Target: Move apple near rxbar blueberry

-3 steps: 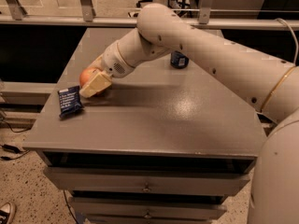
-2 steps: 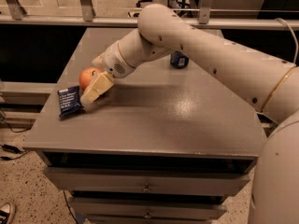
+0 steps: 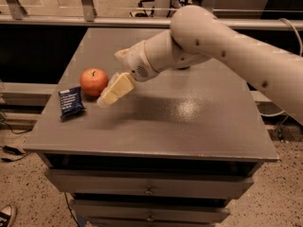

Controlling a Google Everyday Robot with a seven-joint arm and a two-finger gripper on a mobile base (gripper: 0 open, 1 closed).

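Observation:
The red-orange apple stands on the grey table at its left side, stem up. The rxbar blueberry, a small flat navy wrapper with white print, lies just to the apple's front left, a small gap between them. My gripper is right beside the apple on its right, a little above the table, open and empty. One pale yellow finger points down-left past the apple and does not grip it.
My thick white arm reaches in from the right over the back half of the table. A railing runs behind the table. Drawers sit below the front edge. A shoe is on the floor at lower left.
The gripper has drawn back to the right. The apple now stands free on the table next to the wrapper.

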